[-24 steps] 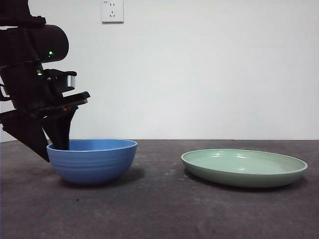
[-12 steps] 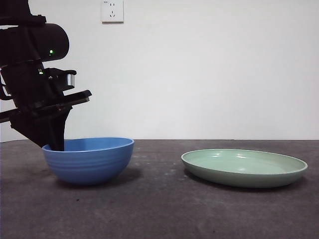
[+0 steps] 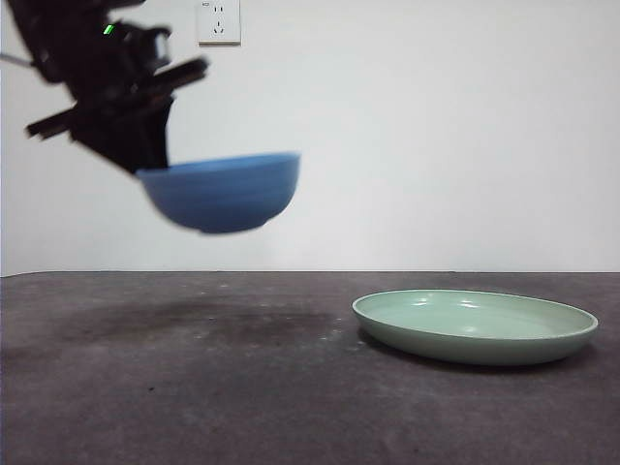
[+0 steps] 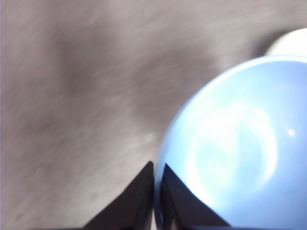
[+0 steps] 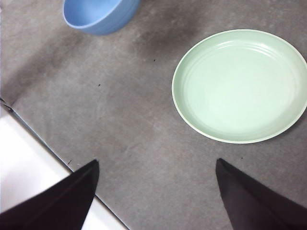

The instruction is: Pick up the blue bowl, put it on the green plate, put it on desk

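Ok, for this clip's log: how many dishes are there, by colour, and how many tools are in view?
Blue: 1, the blue bowl, held in the air by the left tool
Green: 1, the green plate, on the desk
Tools: 2, with the right tool open
Total: 2 dishes, 2 tools

no readable text, labels, brands or numbers anywhere
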Controlling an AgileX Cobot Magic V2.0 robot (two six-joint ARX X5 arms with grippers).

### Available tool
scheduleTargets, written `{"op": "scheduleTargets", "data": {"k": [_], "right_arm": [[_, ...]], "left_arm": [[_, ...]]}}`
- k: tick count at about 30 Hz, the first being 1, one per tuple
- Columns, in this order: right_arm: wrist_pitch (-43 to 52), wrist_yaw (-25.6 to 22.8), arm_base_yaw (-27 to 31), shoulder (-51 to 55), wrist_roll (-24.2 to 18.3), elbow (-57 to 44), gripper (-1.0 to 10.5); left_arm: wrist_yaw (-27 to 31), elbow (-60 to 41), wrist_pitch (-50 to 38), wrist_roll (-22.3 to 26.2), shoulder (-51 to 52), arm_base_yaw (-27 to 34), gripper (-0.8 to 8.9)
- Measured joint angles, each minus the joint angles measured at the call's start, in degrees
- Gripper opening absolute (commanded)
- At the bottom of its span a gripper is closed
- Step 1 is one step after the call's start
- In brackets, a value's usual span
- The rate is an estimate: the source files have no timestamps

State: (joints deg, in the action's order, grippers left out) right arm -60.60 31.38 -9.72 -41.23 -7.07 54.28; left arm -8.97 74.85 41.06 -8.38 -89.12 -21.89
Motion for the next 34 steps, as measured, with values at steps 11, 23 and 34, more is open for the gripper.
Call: {"op": "scheduleTargets", "data": {"k": [11,23,34], "right_arm": [[0.00,0.00,0.00,0.00,0.37,0.00,3.9],[-0.02,0.00,-0.04,0.00,1.20,0.00,3.9],[-0.50,0.00,-0.04,1.01,1.51,0.00,3.9]], "left_arm": [[-0.17,8.85,-3.78,-2.49,-1.64,-9.94,0.10],[-0.15,20.87,-3.96,-4.44,-19.17,-16.48,0.10],[0.11,32.13,-2.19,-4.44,-35.04,-18.64,0.10]]}}
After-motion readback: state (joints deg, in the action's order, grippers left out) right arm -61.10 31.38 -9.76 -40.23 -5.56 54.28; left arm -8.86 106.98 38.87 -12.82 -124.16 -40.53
